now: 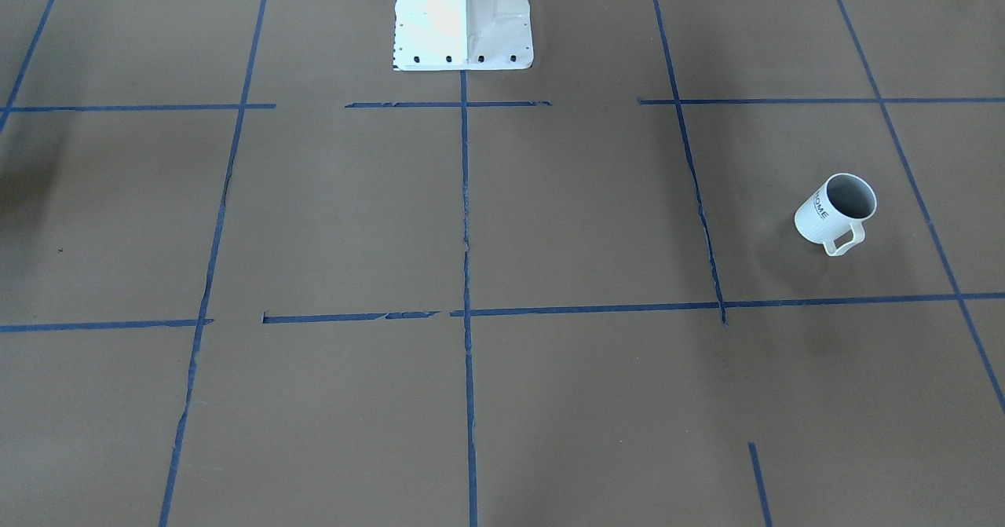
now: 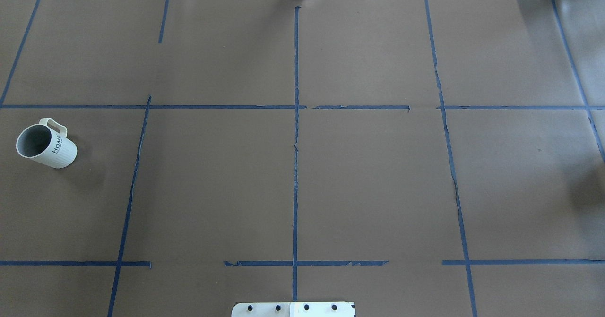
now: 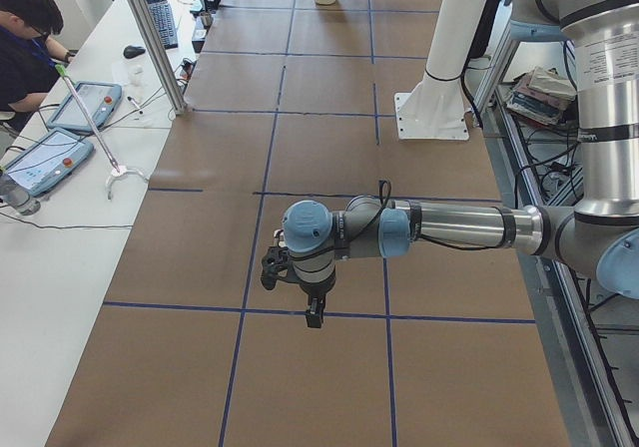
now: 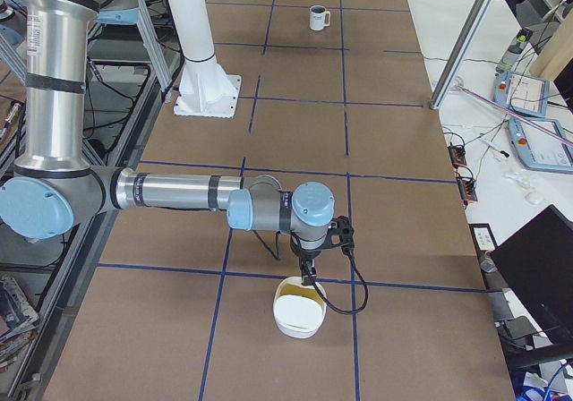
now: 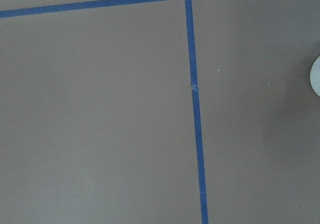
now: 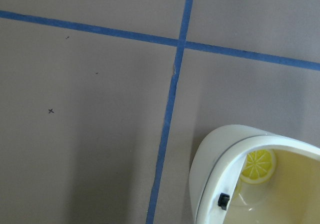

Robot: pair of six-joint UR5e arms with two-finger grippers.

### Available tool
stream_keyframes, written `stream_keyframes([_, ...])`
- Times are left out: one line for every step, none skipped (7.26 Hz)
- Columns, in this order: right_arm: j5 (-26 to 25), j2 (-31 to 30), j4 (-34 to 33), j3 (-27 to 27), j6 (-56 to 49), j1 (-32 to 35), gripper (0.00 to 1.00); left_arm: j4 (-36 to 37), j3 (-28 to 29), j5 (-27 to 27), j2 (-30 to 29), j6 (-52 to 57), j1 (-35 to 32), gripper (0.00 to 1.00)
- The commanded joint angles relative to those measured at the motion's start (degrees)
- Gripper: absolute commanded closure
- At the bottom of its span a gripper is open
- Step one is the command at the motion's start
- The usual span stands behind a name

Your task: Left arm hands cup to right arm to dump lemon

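Observation:
The cup [image 1: 835,213] stands alone on the brown table, handle toward the operators' side. It shows at the far left in the overhead view [image 2: 46,146] and far off in the exterior right view [image 4: 318,16]. Its inside shows only grey; no lemon is visible in it. My left gripper [image 3: 296,292] hangs above the table, pointing down. A white edge [image 5: 316,76] shows in the left wrist view. My right gripper [image 4: 309,274] hangs just over a white bowl [image 4: 298,316]. I cannot tell whether either gripper is open or shut.
The bowl's rim [image 6: 210,154] is in the right wrist view, with a bright yellow slice shape [image 6: 257,165] inside. The white robot pedestal [image 1: 463,16] stands at mid-table. An operator [image 3: 30,38], tablets and an aluminium post [image 3: 150,38] are beside the table.

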Motion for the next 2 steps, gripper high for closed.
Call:
stream_keyframes([0.0,-0.05,0.0,0.0,0.0,0.09,0.0,0.0,0.25,0.0,-0.01,-0.05,0.0,0.0])
stream_keyframes([0.0,-0.05,0.0,0.0,0.0,0.09,0.0,0.0,0.26,0.0,-0.01,-0.05,0.0,0.0])
